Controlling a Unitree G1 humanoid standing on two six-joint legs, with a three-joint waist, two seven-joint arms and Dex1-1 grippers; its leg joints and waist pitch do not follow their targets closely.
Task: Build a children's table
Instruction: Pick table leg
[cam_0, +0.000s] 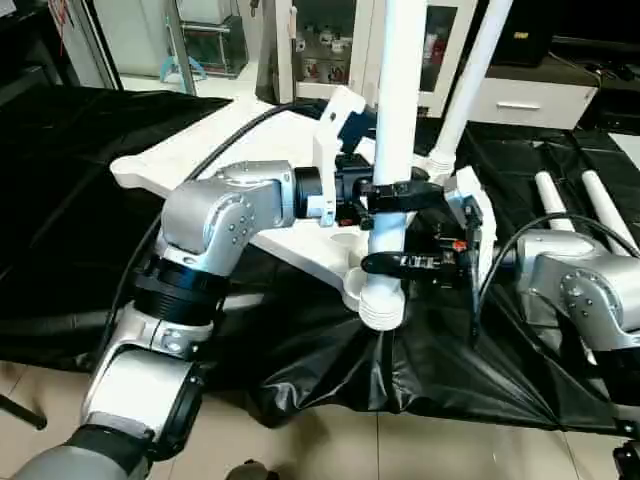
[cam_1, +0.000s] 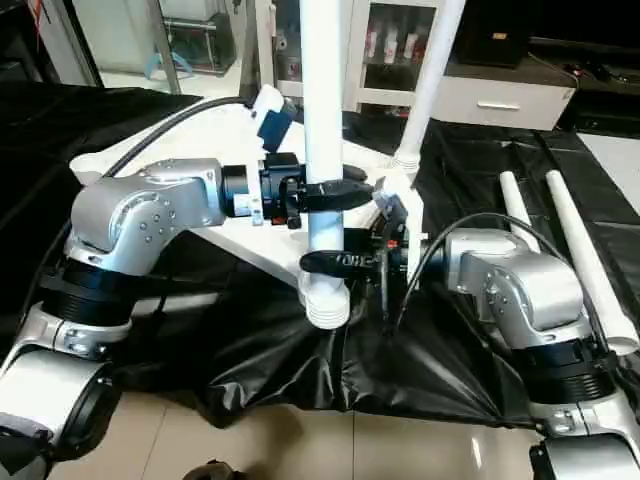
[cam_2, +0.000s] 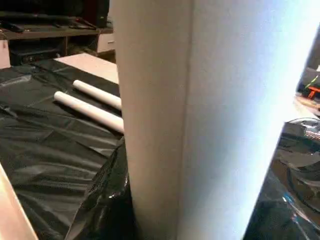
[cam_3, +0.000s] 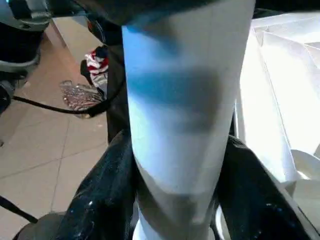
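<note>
The white tabletop (cam_0: 210, 160) lies upside down on the black-covered surface. At its near corner socket (cam_0: 381, 306) one white leg (cam_0: 398, 100) is held upright in the air. My left gripper (cam_0: 400, 193) is shut around this leg from the left. Just below it, my right gripper (cam_0: 390, 263) wraps the same leg from the right, close above its threaded end. The leg looms close in the left wrist view (cam_2: 200, 125) and the right wrist view (cam_3: 185, 125). A second leg (cam_0: 470, 80) stands in the far corner. Two more legs (cam_1: 520, 210) (cam_1: 585, 250) lie on the cover at the right.
The black cover (cam_0: 330, 360) hangs over the table's front edge above a tiled floor (cam_0: 330, 450). A glass-door cabinet (cam_0: 320, 45) and a white drawer unit (cam_0: 520, 100) stand behind. A black cable (cam_0: 220, 150) runs over the tabletop to my left wrist.
</note>
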